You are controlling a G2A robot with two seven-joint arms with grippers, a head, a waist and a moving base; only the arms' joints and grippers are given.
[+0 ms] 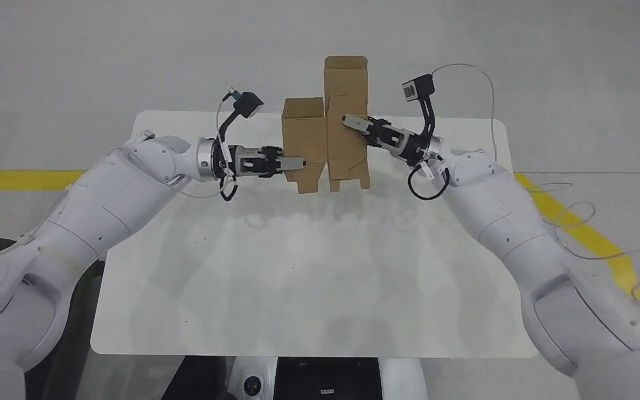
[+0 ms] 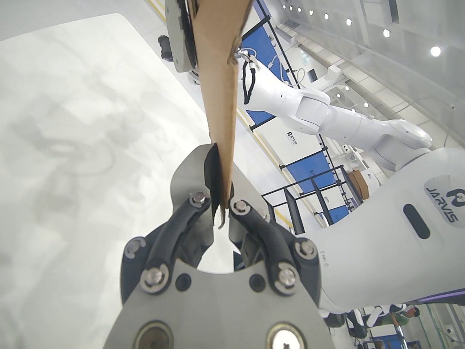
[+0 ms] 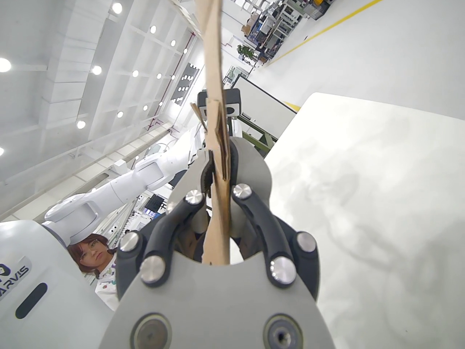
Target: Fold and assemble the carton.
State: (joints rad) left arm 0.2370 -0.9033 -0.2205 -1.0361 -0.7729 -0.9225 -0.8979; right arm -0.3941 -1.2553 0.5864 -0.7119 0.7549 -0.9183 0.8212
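Observation:
A flattened brown carton (image 1: 328, 130) is held up above the far middle of the white table (image 1: 300, 270), its panels and flaps hanging down. My left gripper (image 1: 297, 160) is shut on the carton's left panel, and the cardboard (image 2: 221, 110) runs edge-on between its fingers (image 2: 214, 179). My right gripper (image 1: 350, 122) is shut on the taller right panel, seen in its wrist view as a thin cardboard edge (image 3: 214, 74) clamped between the pads (image 3: 209, 176).
A yellow floor line (image 1: 30, 180) runs past both sides of the table. The table's near and middle surface lies below the arms, bare white.

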